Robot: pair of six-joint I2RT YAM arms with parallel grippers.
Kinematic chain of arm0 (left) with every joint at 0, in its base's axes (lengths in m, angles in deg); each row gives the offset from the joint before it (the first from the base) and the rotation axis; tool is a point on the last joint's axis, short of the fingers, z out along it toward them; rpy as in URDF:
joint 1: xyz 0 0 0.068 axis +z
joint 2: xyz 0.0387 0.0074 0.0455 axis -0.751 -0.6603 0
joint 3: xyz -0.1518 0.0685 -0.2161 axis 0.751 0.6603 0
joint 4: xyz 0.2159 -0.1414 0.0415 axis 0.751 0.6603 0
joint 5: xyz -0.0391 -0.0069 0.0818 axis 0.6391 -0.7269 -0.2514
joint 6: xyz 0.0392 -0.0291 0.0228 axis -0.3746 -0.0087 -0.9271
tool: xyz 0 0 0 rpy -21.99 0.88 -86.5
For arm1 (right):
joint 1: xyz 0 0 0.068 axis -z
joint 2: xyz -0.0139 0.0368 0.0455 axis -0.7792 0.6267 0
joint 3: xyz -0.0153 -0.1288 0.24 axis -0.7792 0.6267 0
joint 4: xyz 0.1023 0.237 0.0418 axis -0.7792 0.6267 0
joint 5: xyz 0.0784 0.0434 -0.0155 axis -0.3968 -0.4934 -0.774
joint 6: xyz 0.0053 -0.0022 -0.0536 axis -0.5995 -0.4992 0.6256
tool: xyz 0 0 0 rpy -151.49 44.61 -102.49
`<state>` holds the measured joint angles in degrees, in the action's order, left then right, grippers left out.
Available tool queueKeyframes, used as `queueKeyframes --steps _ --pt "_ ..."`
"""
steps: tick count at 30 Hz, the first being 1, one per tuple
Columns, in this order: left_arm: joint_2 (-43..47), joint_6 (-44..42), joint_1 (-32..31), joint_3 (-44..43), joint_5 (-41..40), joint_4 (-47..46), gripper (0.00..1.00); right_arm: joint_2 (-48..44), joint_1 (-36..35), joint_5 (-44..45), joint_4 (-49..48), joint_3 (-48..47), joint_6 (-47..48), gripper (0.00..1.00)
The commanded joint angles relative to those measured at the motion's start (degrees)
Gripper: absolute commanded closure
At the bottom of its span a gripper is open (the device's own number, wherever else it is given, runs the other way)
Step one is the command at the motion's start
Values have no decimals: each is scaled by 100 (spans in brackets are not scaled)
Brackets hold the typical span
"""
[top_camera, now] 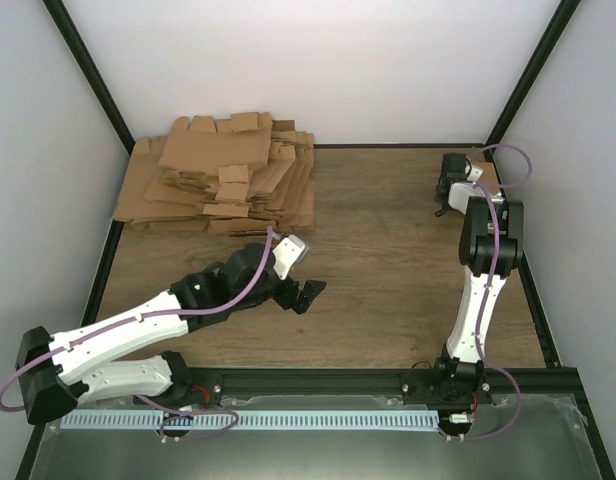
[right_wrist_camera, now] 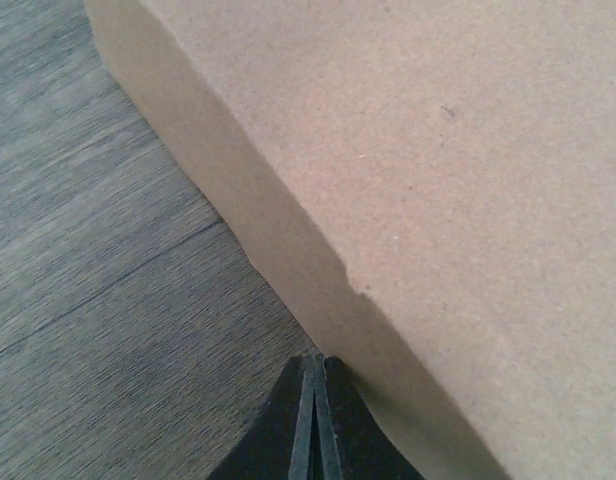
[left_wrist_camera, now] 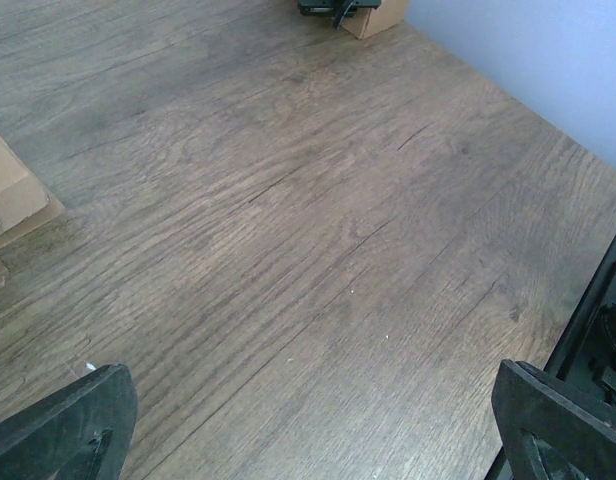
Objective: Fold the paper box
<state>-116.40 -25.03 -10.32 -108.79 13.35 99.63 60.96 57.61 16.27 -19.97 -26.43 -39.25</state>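
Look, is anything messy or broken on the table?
The pile of flat brown cardboard blanks in the far left corner is messy: sheets lie crooked, flaps sticking out. The small brown paper box shows a little notch along one edge. Nothing looks spilled.

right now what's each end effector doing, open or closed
left end effector: open, empty
right end effector: closed on nothing, tips beside the paper box
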Motion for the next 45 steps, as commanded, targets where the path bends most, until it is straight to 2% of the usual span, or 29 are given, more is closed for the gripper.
queueKeyframes --steps 1,4,9,14,17,22,26,31,32,33,36,38,39,45 --pt "0 -44 30 -201 34 47 0 -105 52 421 42 -54 -357 99" --pt "4 -30 32 -181 34 49 0 -146 62 401 3 -11 -372 99" --pt "-6 8 31 -173 43 32 0 -626 3 -333 -440 447 -89 99" --pt "-91 124 39 -219 -85 39 0 -2117 -369 -1552 -1395 1725 196 95" --pt "-198 422 72 -261 -478 144 0 -2924 -815 -1814 -1563 2276 199 93" --pt "-294 938 246 -164 -643 134 0 -4050 -1459 -2520 -1983 3490 -92 88" --pt "-351 1233 559 -105 -605 106 0 -4828 -1554 -3691 -2747 4734 -413 84" --pt "-476 1506 1075 -63 -690 191 0 -5362 -1555 -4594 -3418 5818 -570 78" --pt "-522 1558 1169 -52 -759 253 0 -5414 -1554 -4651 -3485 5975 -598 73" --pt "-559 1610 1271 -46 -840 307 0 -5463 -1549 -4705 -3539 6136 -597 64" --pt "-664 1734 1566 -26 -1001 500 0 -5666 -1554 -4898 -3679 6608 -590 25" --pt "-620 1698 1632 102 -1038 426 0 -5876 -1552 -5020 -3831 6916 -624 5" --pt "-563 1723 1630 218 -1060 361 0 -5998 -1552 -5108 -3911 7069 -619 1" --pt "-3 2104 1631 1525 -988 -815 0 -6945 -1558 -5491 -3840 7565 -782 0"
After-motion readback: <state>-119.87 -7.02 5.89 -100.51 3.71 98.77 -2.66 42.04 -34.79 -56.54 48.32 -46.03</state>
